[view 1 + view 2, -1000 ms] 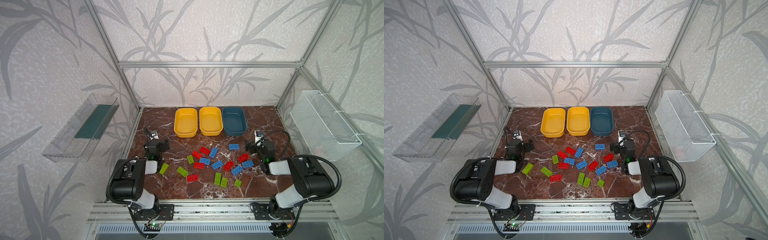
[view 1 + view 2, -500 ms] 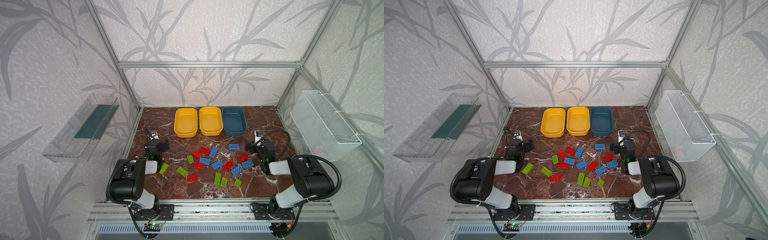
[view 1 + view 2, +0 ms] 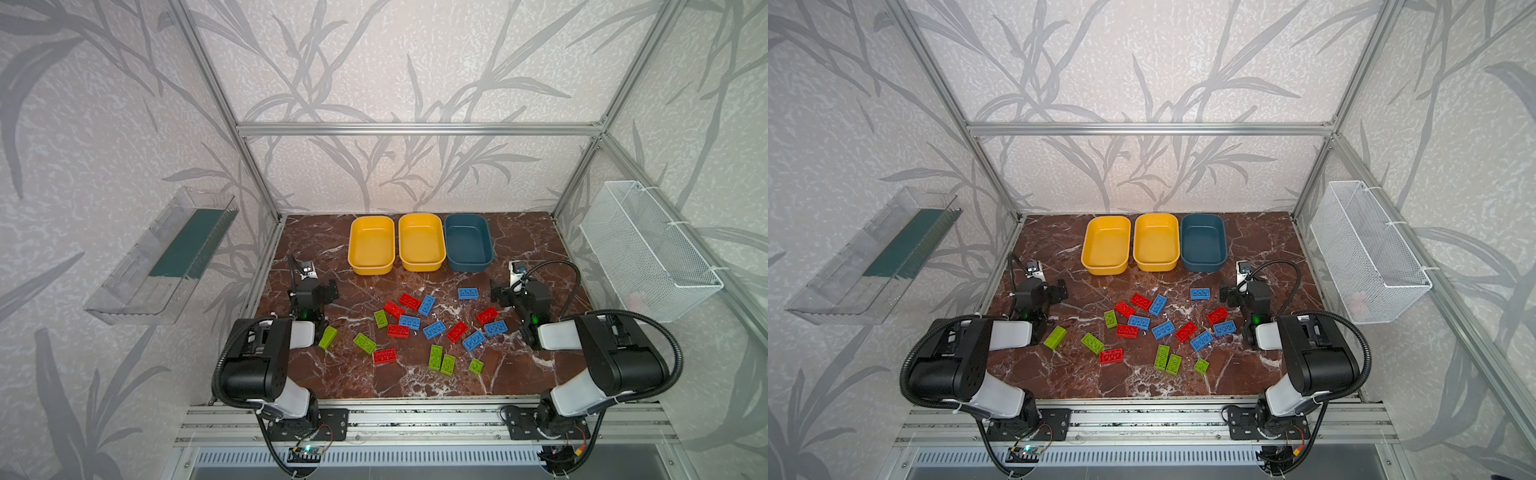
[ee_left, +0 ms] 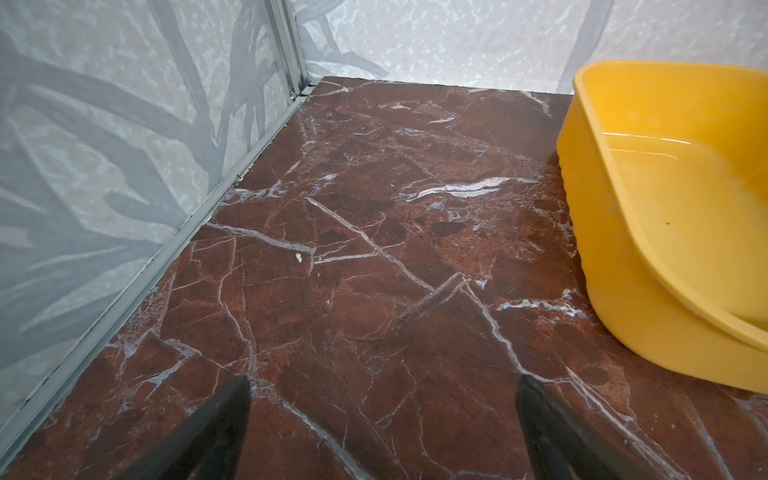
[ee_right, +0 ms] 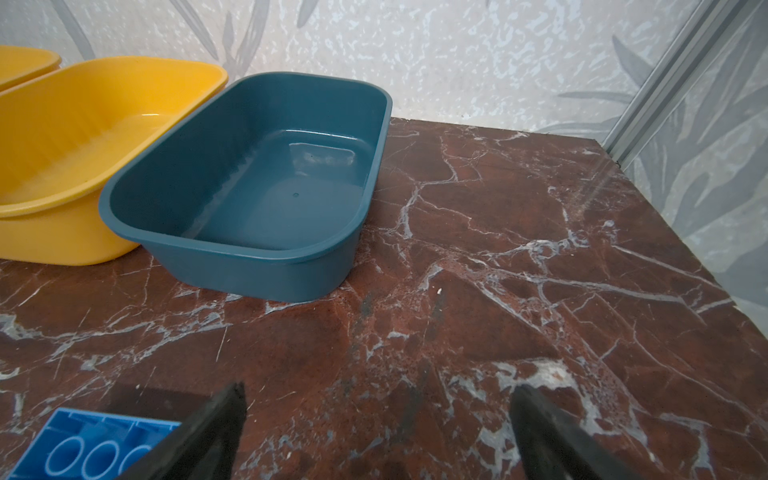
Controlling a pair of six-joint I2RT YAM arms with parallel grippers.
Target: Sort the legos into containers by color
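Several red, blue and lime green legos lie scattered on the marble table in both top views, among them a red one [image 3: 409, 301], a blue one [image 3: 468, 293] and a green one [image 3: 328, 337]. At the back stand three empty containers in a row: two yellow tubs [image 3: 371, 269] [image 3: 420, 266] and a dark blue tub [image 3: 470, 266]. My left gripper [image 3: 313, 289] [image 4: 382, 390] is open, low over bare marble left of the pile, near a yellow tub [image 4: 648, 291]. My right gripper [image 3: 519, 291] [image 5: 378, 399] is open with nothing in it, facing the dark blue tub [image 5: 257, 274], with a blue lego [image 5: 95, 444] beside one finger.
A clear plastic tray [image 3: 166, 253] hangs on the left wall and a white wire basket [image 3: 648, 253] on the right wall. Aluminium frame posts stand at the table's back corners. Bare marble lies between the pile and the tubs.
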